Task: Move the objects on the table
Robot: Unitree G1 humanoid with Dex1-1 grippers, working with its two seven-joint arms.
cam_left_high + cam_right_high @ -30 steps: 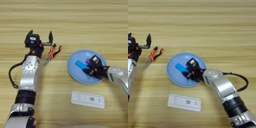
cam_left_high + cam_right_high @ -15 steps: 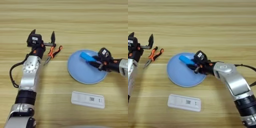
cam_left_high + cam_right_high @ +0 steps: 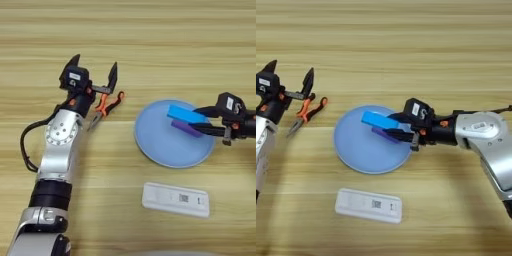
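A light wooden bench [image 3: 150, 40] with lengthwise grain fills the view from above. Near its middle lies a round pale-blue plate [image 3: 356, 145]. The right end effector [image 3: 397, 129] reaches in from the right, over the plate's right part, its 2 black fingers closed on one end of a bright-blue block [image 3: 380, 120]; the block slants up and to the left above the plate, and it is lifted clear of the plate. A small purple piece [image 3: 186, 128] shows just under the block, close to the lower finger. The silver right arm runs off toward the lower right corner. The left end effector [image 3: 93, 76] is at the upper left, well apart from the plate, its 2 black fingers spread wide and holding nothing. Just beside it, below and to the right, a pair of pliers [image 3: 103, 108] with orange handles lies on the bench, between the left end effector and the plate. Nearer the robot, below the plate and apart from it, a long flat white bar [image 3: 176, 199] with a small dark code mark lies almost level on the wood.
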